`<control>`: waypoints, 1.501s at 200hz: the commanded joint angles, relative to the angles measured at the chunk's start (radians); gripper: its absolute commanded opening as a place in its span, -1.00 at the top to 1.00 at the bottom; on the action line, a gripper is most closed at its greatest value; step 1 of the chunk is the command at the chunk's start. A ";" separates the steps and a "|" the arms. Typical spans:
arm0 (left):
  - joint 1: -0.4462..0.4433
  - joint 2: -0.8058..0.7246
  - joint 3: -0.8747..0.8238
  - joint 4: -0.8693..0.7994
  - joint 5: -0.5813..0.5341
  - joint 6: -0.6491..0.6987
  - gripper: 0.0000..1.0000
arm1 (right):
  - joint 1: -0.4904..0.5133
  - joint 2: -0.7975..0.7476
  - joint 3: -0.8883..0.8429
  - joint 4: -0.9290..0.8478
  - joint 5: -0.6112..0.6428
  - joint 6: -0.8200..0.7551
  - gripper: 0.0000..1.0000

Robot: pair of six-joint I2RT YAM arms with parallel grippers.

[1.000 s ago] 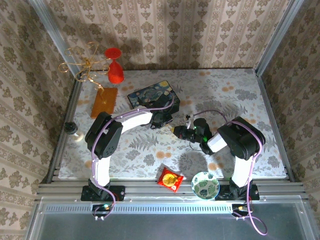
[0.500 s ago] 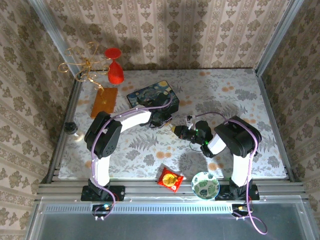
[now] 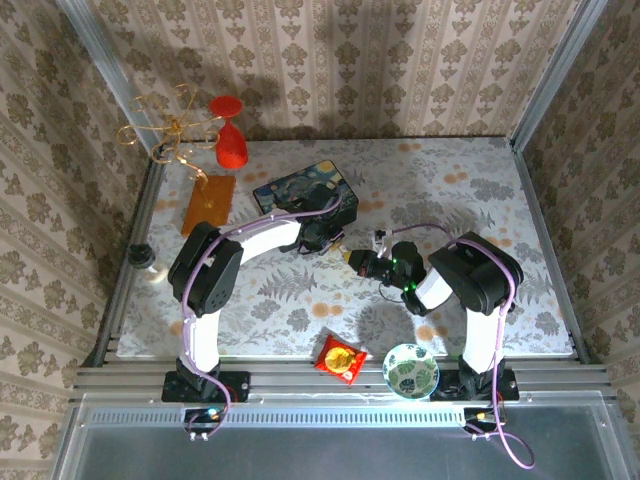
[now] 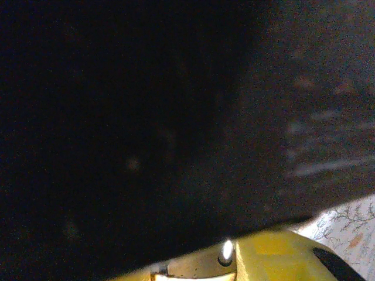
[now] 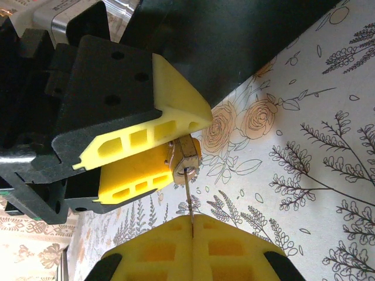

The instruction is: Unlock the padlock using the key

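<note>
The tiny brass padlock [image 5: 185, 157] is pinched between the yellow fingers [image 5: 140, 136] of my left gripper [image 5: 171, 150], which is shut on it. A thin silvery key [image 5: 188, 196] sticks into the padlock's keyhole. Its other end is clamped between the yellow pads of my right gripper [image 5: 192, 225], which is shut on it. From above, the left gripper [image 3: 338, 248], the padlock [image 3: 350, 257] and the right gripper [image 3: 368, 265] meet at the table's middle, just in front of the dark blue painted box [image 3: 303, 189]. The left wrist view is mostly dark; a yellow fingertip [image 4: 275, 257] shows at its bottom edge.
A red goblet [image 3: 230, 142], a gold wire stand [image 3: 168, 130] and its orange base [image 3: 208, 204] stand at the back left. A small dark jar [image 3: 143, 257] sits at the left edge. A red snack packet [image 3: 340, 358] and a patterned bowl [image 3: 410, 370] lie near the front edge.
The right arm has barely moved. Both grippers stay joined at the padlock and key.
</note>
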 commanded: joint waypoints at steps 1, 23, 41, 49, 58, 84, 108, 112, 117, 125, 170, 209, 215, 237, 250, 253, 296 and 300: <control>0.007 -0.065 0.009 0.064 0.029 -0.038 1.00 | -0.001 0.011 0.011 0.036 0.014 0.015 1.00; 0.007 -0.064 0.006 0.079 0.038 -0.043 1.00 | -0.003 0.018 0.012 0.039 0.019 0.022 1.00; 0.008 -0.061 0.004 0.085 0.047 -0.044 1.00 | -0.003 0.014 0.014 0.041 0.025 0.026 1.00; 0.006 -0.060 0.002 0.086 0.050 -0.046 1.00 | -0.003 0.012 0.016 0.042 0.029 0.028 1.00; 0.007 -0.059 -0.001 0.091 0.056 -0.050 1.00 | -0.003 0.007 0.019 0.044 0.033 0.029 1.00; 0.007 -0.063 -0.013 0.102 0.062 -0.055 1.00 | -0.004 -0.006 0.023 0.042 0.048 0.029 1.00; 0.009 -0.074 -0.024 0.109 0.061 -0.056 1.00 | -0.018 -0.023 0.010 0.042 0.055 0.035 1.00; 0.010 -0.076 -0.026 0.111 0.060 -0.057 1.00 | -0.021 -0.023 0.008 0.044 0.055 0.039 1.00; 0.009 -0.078 -0.029 0.115 0.060 -0.057 1.00 | -0.024 -0.026 0.006 0.044 0.052 0.045 1.00; 0.010 -0.081 -0.031 0.120 0.061 -0.057 1.00 | -0.028 -0.025 0.006 0.044 0.041 0.051 1.00; 0.010 -0.087 -0.030 0.137 0.070 -0.052 1.00 | -0.031 -0.023 0.015 0.048 0.008 0.097 1.00; 0.010 -0.082 -0.026 0.148 0.077 -0.054 1.00 | -0.032 -0.030 0.023 0.048 -0.014 0.108 1.00; 0.010 -0.082 -0.027 0.148 0.077 -0.055 1.00 | -0.032 -0.034 0.020 0.047 -0.013 0.108 1.00; 0.012 -0.084 -0.027 0.153 0.075 -0.057 1.00 | -0.034 -0.046 0.011 0.049 -0.010 0.108 1.00; 0.012 -0.083 -0.026 0.153 0.077 -0.057 1.00 | -0.036 -0.053 0.008 0.049 -0.011 0.107 1.00; 0.012 -0.082 -0.026 0.154 0.077 -0.057 1.00 | -0.036 -0.055 0.007 0.048 -0.010 0.106 1.00; 0.012 -0.088 -0.029 0.160 0.080 -0.054 1.00 | -0.042 -0.069 0.003 0.048 -0.008 0.109 1.00; 0.012 -0.088 -0.029 0.161 0.080 -0.054 1.00 | -0.043 -0.071 0.003 0.049 -0.008 0.109 1.00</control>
